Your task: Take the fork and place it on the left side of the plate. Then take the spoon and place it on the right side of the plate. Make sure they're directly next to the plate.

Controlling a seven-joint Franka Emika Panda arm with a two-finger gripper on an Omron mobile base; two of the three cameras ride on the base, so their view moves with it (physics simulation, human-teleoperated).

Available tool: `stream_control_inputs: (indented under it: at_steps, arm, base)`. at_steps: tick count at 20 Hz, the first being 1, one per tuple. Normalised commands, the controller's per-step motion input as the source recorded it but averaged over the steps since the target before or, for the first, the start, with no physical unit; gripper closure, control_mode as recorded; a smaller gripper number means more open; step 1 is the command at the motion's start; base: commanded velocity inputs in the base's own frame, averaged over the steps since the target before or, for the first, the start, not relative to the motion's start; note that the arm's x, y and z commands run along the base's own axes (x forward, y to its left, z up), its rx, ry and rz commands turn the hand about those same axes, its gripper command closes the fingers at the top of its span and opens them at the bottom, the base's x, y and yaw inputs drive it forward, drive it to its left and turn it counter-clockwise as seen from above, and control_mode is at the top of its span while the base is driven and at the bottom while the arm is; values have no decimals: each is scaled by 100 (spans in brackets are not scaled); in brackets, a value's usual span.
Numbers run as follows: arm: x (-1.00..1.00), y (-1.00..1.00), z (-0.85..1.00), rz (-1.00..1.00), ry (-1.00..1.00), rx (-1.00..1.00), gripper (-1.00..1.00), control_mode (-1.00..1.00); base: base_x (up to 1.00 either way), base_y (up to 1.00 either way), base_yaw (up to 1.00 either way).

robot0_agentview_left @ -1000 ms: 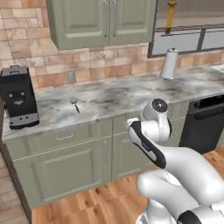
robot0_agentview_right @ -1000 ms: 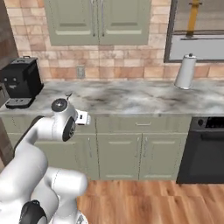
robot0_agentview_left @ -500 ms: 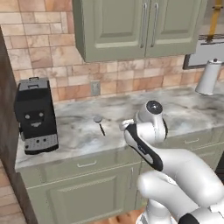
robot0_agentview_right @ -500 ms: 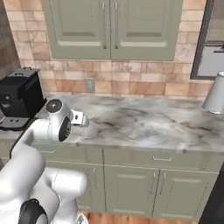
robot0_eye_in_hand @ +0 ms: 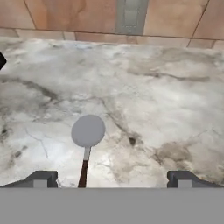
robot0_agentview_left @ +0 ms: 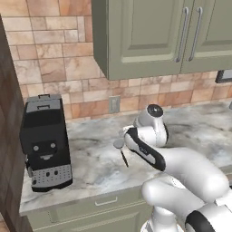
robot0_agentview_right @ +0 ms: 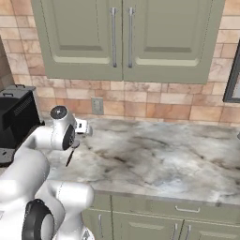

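The spoon point(robot0_eye_in_hand: 87, 140) is lying flat on the marble counter point(robot0_eye_in_hand: 166, 100), showing a round silver bowl and dark reddish-brown handle. The handle's end is cut off below in the hand view. The bowl is pointing toward the brick backsplash point(robot0_eye_in_hand: 74, 15), the long axis running front to back. The gripper point(robot0_eye_in_hand: 111, 178) is hovering wide open, holding nothing.

A black coffee machine point(robot0_agentview_left: 45, 140) stands on the marble counter point(robot0_agentview_right: 159, 159) (green cabinets point(robot0_agentview_right: 122, 37) above).

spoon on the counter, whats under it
The spoon lies flat on the bare marble counter, with nothing else beneath its bowl. In the hand view its dark handle runs off the bottom between the open tool, so its end is hidden.
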Motion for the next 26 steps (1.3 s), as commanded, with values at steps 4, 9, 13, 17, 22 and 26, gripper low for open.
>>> stream_control_inputs:
  at_steps: [4,9,13,17,22,26]
  arm:
    - [23,53,-78,16,15,2,-100,-100]
    - [19,31,-76,3,19,0,-100,-100]
    - [6,34,-41,-12,24,0,-100,-100]
    - [2,15,-9,-17,19,0,-100,-100]
    - [4,1,-3,-14,11,0,-100,-100]
    - [2,0,-17,-7,2,-2,-100,-100]
  base:
    - [0,0,0]
    - [0,0,0]
    - [0,0,0]
    - [0,0,0]
    - [0,0,0]
    - [0,0,0]
